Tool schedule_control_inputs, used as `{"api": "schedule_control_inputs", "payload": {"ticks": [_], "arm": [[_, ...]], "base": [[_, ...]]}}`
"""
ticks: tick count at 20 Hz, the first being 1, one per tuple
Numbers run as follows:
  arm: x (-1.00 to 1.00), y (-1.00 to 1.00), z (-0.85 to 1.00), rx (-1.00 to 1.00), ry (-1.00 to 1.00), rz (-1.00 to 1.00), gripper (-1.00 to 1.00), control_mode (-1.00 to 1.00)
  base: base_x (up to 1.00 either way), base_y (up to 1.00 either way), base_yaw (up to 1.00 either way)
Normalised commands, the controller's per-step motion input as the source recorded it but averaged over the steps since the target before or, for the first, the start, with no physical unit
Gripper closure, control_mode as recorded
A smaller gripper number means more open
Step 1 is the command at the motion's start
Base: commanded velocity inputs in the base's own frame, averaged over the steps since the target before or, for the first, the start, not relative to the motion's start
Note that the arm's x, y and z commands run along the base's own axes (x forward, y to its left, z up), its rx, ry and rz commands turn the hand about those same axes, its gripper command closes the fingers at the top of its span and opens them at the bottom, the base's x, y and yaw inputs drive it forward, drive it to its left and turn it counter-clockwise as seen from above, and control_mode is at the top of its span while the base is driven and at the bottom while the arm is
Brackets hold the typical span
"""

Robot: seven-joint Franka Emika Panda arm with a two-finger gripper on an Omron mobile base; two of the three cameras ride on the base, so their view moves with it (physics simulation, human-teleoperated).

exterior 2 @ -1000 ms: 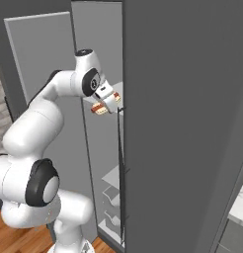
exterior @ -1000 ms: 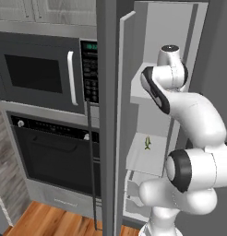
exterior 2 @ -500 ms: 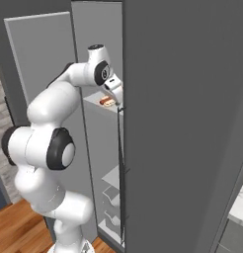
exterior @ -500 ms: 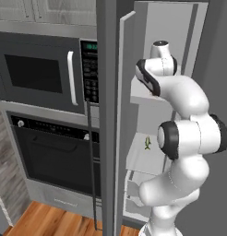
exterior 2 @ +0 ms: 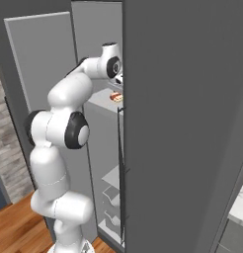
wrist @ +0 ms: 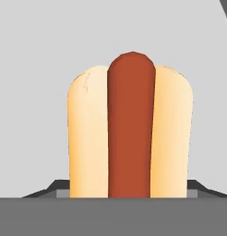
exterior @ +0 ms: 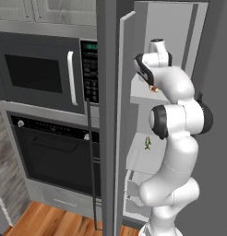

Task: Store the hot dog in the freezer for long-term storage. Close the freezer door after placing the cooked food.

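Up close, hot dog (wrist: 131, 129) between fingers (wrist: 129, 196); grip state unclear; no writing legible.

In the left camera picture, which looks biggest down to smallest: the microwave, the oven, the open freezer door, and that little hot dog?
1. Freezer door, though nearest the camera.
2. Oven and microwave: look roughly alike, so I won't rank them.
3. Hot dog, a tiny speck.

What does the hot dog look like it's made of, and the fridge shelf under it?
The hot dog: a soft-looking, matte tan bun around a smooth, slightly glossy dark red sausage. The shelf looks like plain white plastic, flat and unshiny, though the rendering leaves that open.
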Motion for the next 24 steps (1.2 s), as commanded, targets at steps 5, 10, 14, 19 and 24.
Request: {"api": "schedule_control_inputs", "payload": {"ticks": [5, 10, 14, 19, 24], "arm": [[0.18, -0.11, -0.39, 0.00, 0.00, 0.01, 1.00, -1.00], [0.03, 0.00, -0.27, 0.00, 0.00, 0.01, 1.00, -1.00], [0.00, 0.00, -0.17, 0.01, 0.00, 0.00, -1.00, -1.00], [0.00, 0.00, -0.03, 0.00, -0.02, 0.00, -1.00, -1.00], [0.00, 0.00, 0.00, 0.00, 0.00, 0.00, -1.00, -1.00]], "base": [[0.00, 0.00, 0.00], [0.00, 0.00, 0.00], [0.00, 0.00, 0.00], [0.00, 0.00, 0.00], [0.00, 0.00, 0.00]]}}
